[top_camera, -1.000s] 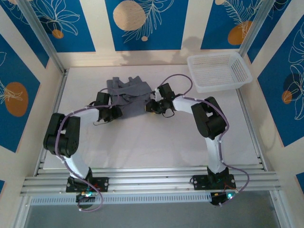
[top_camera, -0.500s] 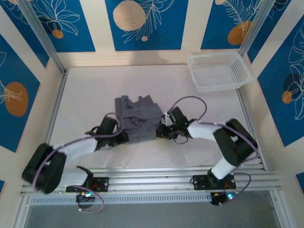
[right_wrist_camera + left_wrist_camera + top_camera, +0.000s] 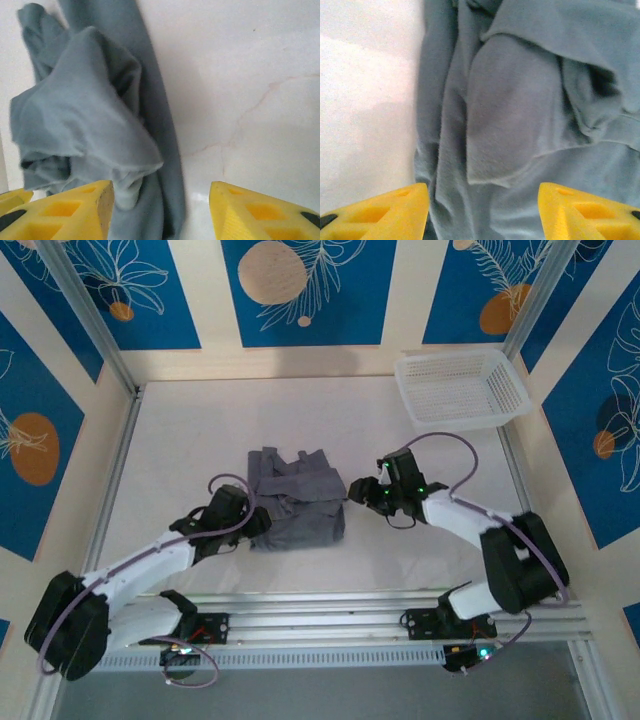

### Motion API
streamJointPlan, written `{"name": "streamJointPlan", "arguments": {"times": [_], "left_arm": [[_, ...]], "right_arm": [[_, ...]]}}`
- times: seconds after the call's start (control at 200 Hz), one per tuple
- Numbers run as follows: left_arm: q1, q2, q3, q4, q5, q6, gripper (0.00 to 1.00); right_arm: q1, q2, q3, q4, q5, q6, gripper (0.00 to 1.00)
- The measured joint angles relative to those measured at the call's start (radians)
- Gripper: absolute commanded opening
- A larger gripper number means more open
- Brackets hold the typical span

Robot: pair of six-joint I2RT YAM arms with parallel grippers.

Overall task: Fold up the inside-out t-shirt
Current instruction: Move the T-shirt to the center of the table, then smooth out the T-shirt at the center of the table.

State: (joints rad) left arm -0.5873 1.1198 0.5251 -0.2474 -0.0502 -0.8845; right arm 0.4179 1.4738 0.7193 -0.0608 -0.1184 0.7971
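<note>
T-shirt overruns the left wrist view's edges; its underside hidden.

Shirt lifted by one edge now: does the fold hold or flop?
Likely flops: the t-shirt lies in soft, rumpled layers, so a one-edge lift would probably spill the fold. Pushed, it would probably bunch rather than slide whole, since the thin cloth wrinkles loosely.

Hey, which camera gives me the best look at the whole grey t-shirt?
Top external: the t-shirt lies there whole, a bunched bundle on the table. The left wrist view gives close-up folds; the right wrist view, one crumpled edge.
</note>
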Motion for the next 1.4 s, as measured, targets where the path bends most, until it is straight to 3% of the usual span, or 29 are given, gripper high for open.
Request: {"name": "streamJointPlan", "arguments": {"times": [0.14,0.29,0.49,0.685,0.885,1.075,1.145,1.255,1.335,1.4], "left_arm": [[0.001,0.095,0.035,0.016,-0.004,0.02,0.57],[0.005,0.148,0.067,0.064,-0.003,0.031,0.49],[0.017,0.2,0.092,0.102,-0.006,0.05,0.35],[0.035,0.224,0.092,0.122,-0.003,0.051,0.0],[0.059,0.187,0.11,0.114,0.014,0.044,0.0],[0.219,0.228,0.245,0.124,0.05,0.041,0.0],[0.279,0.328,0.328,0.152,0.086,0.042,0.09],[0.326,0.503,0.452,0.18,0.127,0.055,0.39],[0.344,0.612,0.546,0.18,0.153,0.067,0.56],[0.357,0.681,0.626,0.18,0.172,0.078,0.64]], "right_arm": [[0.01,0.137,0.065,0.067,-0.083,0.006,0.24],[0.036,0.156,0.085,0.122,-0.134,0.012,0.0],[0.051,0.136,0.075,0.144,-0.155,0.034,0.0],[0.075,0.097,0.056,0.148,-0.155,0.05,0.0],[0.085,0.093,0.074,0.126,-0.148,0.075,0.0],[0.06,0.213,0.316,0.06,-0.126,0.084,0.0],[0.032,0.295,0.421,0.065,-0.121,0.086,0.03],[-0.007,0.42,0.557,0.045,-0.113,0.075,0.34],[-0.032,0.506,0.656,0.014,-0.11,0.055,0.42],[-0.049,0.556,0.721,-0.021,-0.109,0.039,0.45]]}}
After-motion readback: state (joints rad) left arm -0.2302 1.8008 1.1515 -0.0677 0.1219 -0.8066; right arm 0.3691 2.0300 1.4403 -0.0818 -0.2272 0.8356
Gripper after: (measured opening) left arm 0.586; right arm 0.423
